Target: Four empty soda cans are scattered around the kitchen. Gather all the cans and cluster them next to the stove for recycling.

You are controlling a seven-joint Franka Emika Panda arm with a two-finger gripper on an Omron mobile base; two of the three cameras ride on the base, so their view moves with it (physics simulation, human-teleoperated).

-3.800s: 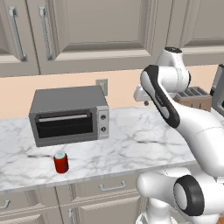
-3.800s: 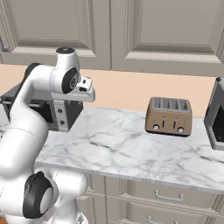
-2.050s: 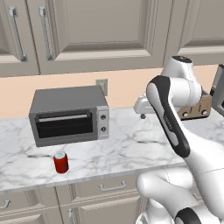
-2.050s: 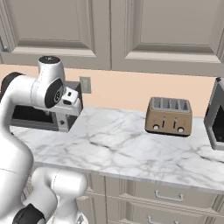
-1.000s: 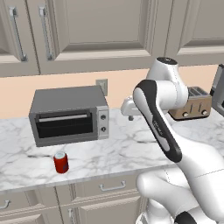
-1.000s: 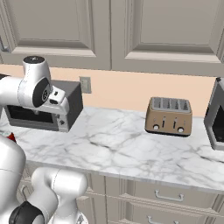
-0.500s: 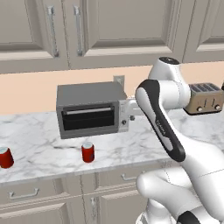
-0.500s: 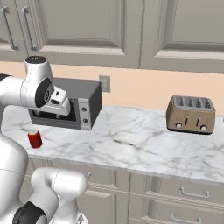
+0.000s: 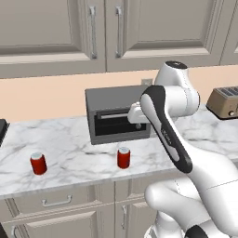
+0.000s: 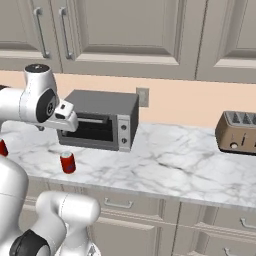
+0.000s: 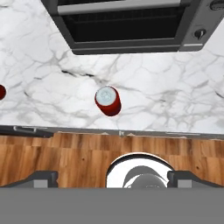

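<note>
Two red soda cans with silver tops stand near the marble counter's front edge. The nearer can is just in front of the grey toaster oven. The other can stands further left. My gripper hangs open above the counter in front of the toaster oven, looking down, with the nearer can a little ahead of it and nothing between its fingers. A dark edge shows at the far left; I cannot tell if it is the stove.
The grey toaster oven sits against the wall behind the nearer can. A brown toaster stands far right. Cabinets hang above, drawers sit below the counter, and wooden floor lies beyond its edge.
The whole picture has shifted right as the base drove left, which brought the second red can into view. The arm swung left, and the hand now hangs in front of the toaster oven.
</note>
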